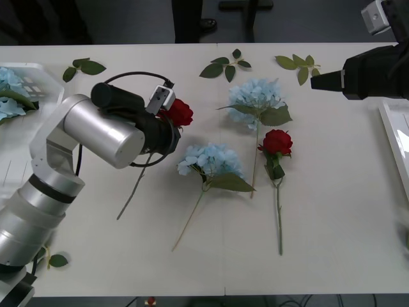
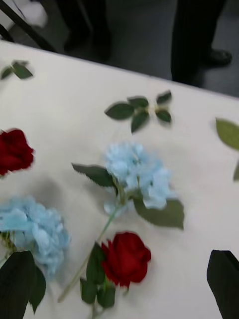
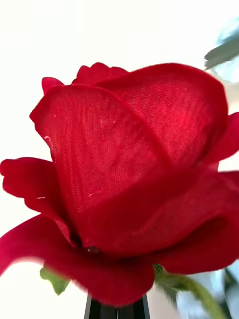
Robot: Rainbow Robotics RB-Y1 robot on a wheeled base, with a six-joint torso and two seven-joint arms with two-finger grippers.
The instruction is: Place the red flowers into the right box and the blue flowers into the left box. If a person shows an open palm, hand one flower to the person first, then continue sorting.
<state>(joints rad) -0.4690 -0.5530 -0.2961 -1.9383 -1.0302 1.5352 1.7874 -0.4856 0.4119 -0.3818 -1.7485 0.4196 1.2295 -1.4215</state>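
White table (image 1: 332,211) | left claw (image 1: 167,118) grips 1 deep-red rose (image 1: 179,112) (velvety petals)

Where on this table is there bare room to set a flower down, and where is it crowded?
Bare: the near strip below the stems, and between the lone red rose and the right box. Crowded: the middle, where two blue flowers lie beside the left gripper holding a rose.

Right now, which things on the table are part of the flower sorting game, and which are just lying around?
Part of the job:
- red rose at the left gripper
- second red rose lying on the table
- two blue hydrangeas
- left box, blue flowers already inside
- right box
- right gripper

Just lying about:
- loose leaf sprigs
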